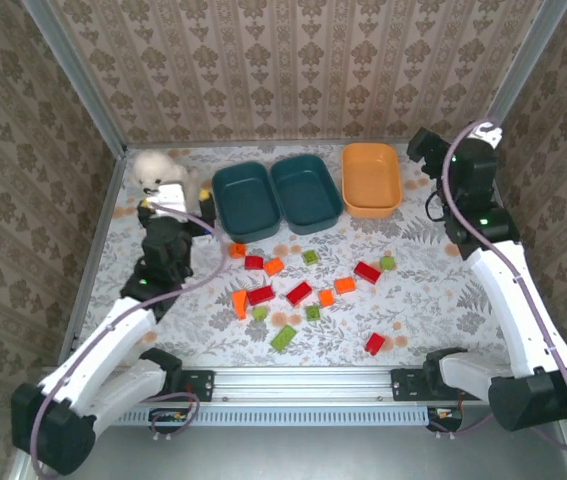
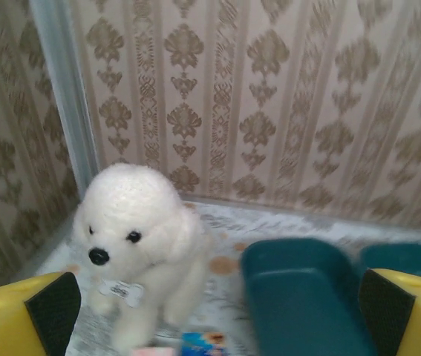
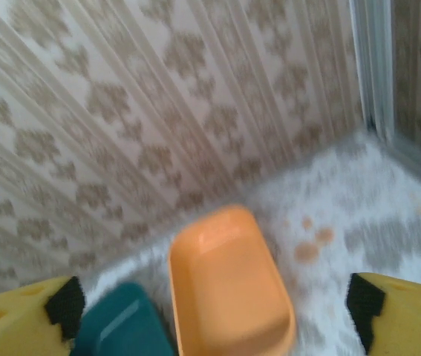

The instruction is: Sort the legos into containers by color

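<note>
**Legos loose at mid-frame, trays bare, both grippers wide and empty**

The legos [image 1: 299,292] lie scattered across the centre of the top view on the patterned table [image 1: 433,300]. They sit just below the two teal trays [image 1: 246,200] and the orange tray [image 1: 370,178], which hold nothing.

The left gripper [image 2: 219,304] is spread wide at the upper left, facing the plush dog [image 2: 139,237]. The right gripper [image 3: 216,302] is equally wide and hangs to the right of the orange tray at the upper right.

Sorting has probably not begun. A good start would be the outliers, such as the lone red brick [image 1: 374,343] at lower right or the green brick [image 1: 387,262]. The clustered bricks leave little room for the fingers. Approach from above, square the jaws across a brick's short sides, and keep one colour to each tray.
</note>
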Motion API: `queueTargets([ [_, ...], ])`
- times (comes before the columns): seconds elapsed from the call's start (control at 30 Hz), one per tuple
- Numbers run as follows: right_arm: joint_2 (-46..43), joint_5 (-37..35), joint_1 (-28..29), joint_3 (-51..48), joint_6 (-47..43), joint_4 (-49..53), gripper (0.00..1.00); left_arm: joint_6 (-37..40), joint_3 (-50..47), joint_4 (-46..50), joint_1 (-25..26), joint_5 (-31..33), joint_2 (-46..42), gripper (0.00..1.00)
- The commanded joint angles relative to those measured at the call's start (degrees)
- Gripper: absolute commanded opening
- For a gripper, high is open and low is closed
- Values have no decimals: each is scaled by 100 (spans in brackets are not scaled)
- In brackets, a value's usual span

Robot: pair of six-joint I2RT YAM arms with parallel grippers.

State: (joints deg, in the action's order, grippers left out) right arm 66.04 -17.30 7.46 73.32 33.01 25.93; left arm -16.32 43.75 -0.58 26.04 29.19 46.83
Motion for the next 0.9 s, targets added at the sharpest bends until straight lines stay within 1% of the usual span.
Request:
queueTargets([
  [0.0, 384, 230, 353, -115, 724, 2900, 90, -1998, 2, 2391, -535, -1459, -223, 100],
  [0.03, 390, 241, 470, -124, 717, 3075, 90, -2011, 18, 2418, -554, -1905, -180, 100],
  [0.07, 413, 296, 533, -146, 722, 3207, 88, -2040, 77, 2524, -489, -2137, -86, 100],
  [0.13, 489, 386, 587, -243, 992, 3573, 87, -1863, 201, 2657, -110, -2573, 177, 100],
  [0.17, 512, 489, 579, -336, 1111, 3631, 86, -1727, 265, 2672, 159, -2663, 291, 100],
  [0.23, 545, 803, 577, -640, 1458, 3499, 83, -1454, 362, 2666, 706, -2760, 519, 100],
  [0.33, 583, 1269, 513, -1240, 2398, 2923, 79, -1182, 444, 2418, 1092, -3193, 859, 100],
  [0.4, 716, 1501, 494, -1511, 2948, 2361, 79, -1037, 495, 2152, 1225, -3513, 1111, 100],
  [0.47, 938, 1609, 430, -1691, 3568, 2011, 78, -900, 624, 1942, 1284, -3854, 1392, 100],
  [0.53, 1238, 1929, 294, -1878, 4107, 1484, 76, -741, 838, 1869, 1347, -4114, 1709, 100],
  [0.57, 1321, 1990, 259, -1885, 4300, 1414, 75, -632, 946, 1865, 1381, -4154, 1840, 100],
  [0.6, 1615, 2017, 234, -1853, 4485, 1387, 74, -500, 1049, 1837, 1409, -4254, 1956, 100],
  [0.67, 1904, 2030, 210, -1747, 4637, 1279, 72, -343, 1208, 1783, 1449, -4325, 2148, 100],
  [0.87, 2483, 2219, 90, -1768, 4997, 616, 67, -310, 1600, 1684, 1471, -4408, 2596, 100],
])
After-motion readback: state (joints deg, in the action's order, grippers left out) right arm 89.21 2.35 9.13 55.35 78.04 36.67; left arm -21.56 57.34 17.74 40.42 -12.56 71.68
